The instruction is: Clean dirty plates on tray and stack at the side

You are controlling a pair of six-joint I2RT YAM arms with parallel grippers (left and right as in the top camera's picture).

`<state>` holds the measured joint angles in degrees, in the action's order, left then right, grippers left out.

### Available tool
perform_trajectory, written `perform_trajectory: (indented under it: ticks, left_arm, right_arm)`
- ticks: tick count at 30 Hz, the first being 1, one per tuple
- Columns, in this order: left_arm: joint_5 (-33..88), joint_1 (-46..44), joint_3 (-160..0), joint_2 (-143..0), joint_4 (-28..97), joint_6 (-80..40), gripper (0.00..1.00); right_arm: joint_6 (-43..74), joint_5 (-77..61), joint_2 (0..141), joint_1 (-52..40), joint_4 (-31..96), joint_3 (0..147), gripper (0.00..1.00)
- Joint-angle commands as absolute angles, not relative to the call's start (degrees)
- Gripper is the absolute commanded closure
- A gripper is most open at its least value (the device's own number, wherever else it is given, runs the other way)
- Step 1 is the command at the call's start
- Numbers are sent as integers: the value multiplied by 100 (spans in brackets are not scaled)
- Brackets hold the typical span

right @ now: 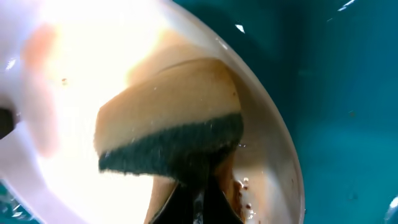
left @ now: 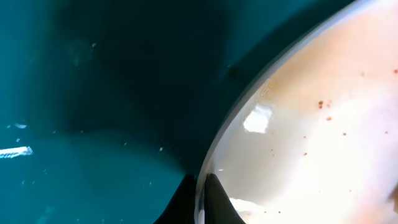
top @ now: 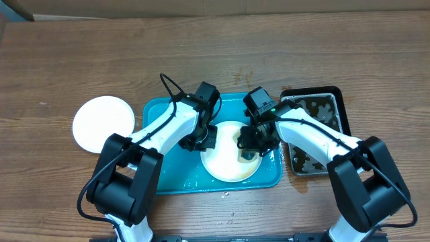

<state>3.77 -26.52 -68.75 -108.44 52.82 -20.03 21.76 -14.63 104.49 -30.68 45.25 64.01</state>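
Note:
A pale yellow-rimmed plate [top: 228, 165] lies on the turquoise tray [top: 168, 176]. My left gripper [top: 207, 138] is shut on this plate's left rim; in the left wrist view the fingers [left: 200, 198] pinch the rim of the plate [left: 311, 137], which has small brown specks. My right gripper [top: 250, 142] is shut on a sponge, tan with a dark green scrub side [right: 168, 134], pressed on the plate's right part [right: 62, 74]. Brown smears sit near the plate's rim. A clean white plate [top: 103, 124] lies on the table left of the tray.
A black tray of murky water [top: 316, 128] stands right of the turquoise tray [left: 74, 112], close to my right arm. Water drops lie on the table in front of the tray. The table's far edge runs along the top.

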Motion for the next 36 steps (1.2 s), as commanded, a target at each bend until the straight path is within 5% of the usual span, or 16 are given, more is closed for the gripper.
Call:
perform_trajectory:
  ticks: [1, 11, 20, 36]
  left_arm:
    - [-211, -2574, -6919, -10884, 5452, -2359, 96]
    - [-357, -2331, -7288, -10405, 5813, -2392, 96]
    - [-1892, -2338, -7290, -9417, 6403, -3092, 96]
    - [-3068, -2338, -7332, -8949, 6980, -3301, 96]
  right_arm:
    - [2040, -1806, 9708, -2945, 4532, 6351, 96]
    - [2316, -838, 8643, -1739, 5299, 6348, 96]
    - [2250, 187, 8897, -622, 5741, 6331, 96]
    - [2279, 543, 9356, -506, 5798, 6042, 96]
